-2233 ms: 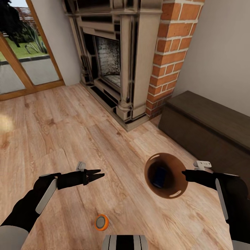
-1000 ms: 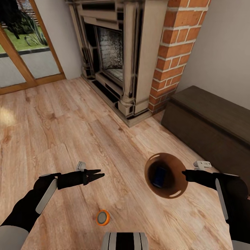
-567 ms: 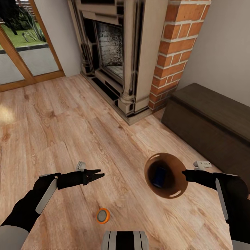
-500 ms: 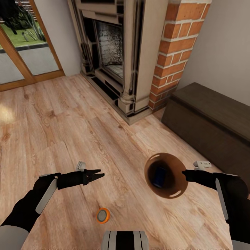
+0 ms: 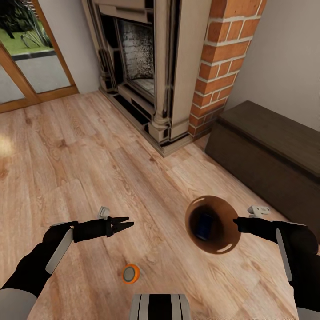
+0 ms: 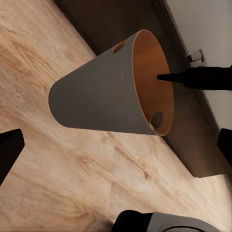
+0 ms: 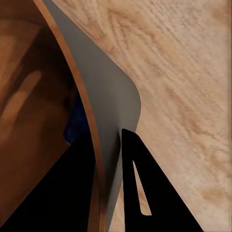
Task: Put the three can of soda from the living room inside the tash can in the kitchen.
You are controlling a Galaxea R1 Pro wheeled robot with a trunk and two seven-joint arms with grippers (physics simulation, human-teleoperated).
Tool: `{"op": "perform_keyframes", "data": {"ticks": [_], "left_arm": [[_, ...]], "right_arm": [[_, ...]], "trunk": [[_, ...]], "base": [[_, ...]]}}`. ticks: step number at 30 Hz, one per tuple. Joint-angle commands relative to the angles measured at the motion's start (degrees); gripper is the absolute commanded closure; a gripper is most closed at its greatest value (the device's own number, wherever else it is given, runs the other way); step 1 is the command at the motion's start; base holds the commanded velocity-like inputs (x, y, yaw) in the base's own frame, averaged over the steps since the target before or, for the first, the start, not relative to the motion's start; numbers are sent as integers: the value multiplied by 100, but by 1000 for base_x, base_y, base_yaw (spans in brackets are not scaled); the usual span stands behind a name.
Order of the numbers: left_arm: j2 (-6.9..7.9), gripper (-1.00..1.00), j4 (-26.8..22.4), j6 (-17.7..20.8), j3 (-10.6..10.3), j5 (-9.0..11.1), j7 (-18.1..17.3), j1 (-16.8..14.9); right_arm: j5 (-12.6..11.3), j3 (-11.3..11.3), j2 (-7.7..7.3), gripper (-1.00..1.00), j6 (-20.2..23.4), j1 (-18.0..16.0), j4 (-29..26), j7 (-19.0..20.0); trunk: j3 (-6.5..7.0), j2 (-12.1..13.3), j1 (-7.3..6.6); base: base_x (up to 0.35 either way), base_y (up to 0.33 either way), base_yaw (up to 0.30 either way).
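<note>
My right gripper (image 5: 236,222) is shut on the rim of the brown trash can (image 5: 222,238), holding it off the light wood floor. In the right wrist view the gripper (image 7: 104,147) has one finger inside the wall of the trash can (image 7: 113,104) and one outside. A blue soda can (image 5: 204,226) lies inside the bin, a dark blue patch (image 7: 76,121) from the wrist. An orange soda can (image 5: 130,273) stands on the floor close to my base, between the arms. My left gripper (image 5: 129,222) hovers open and empty, facing the trash can (image 6: 99,96).
A brick fireplace (image 5: 146,66) with a pale surround stands ahead, its hearth step (image 5: 146,129) jutting onto the floor. A long low dark bench (image 5: 266,151) runs along the right wall, close behind the bin. A wood-framed glass door (image 5: 31,58) is at the far left.
The whole view has shifted a little, so the camera moved; the fireplace and bench sit slightly differently. Both arms and the held bin keep their pose, and the orange can stays on the floor.
</note>
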Motion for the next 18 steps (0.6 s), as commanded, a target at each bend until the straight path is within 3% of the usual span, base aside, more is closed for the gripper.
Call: {"op": "perform_keyframes", "data": {"ticks": [1, 18], "left_arm": [[1, -100, 0, 0, 0, 2, -1, 0], [5, -100, 0, 7, 0, 13, 13, 1]], "right_arm": [[-148, 1, 0, 100, 32, -2, -2, 27], [-148, 1, -8, 100, 32, -2, -2, 26]], "trunk": [[-9, 0, -1], [-61, 0, -1]], "base": [[0, 0, -91], [0, 0, -34]]}}
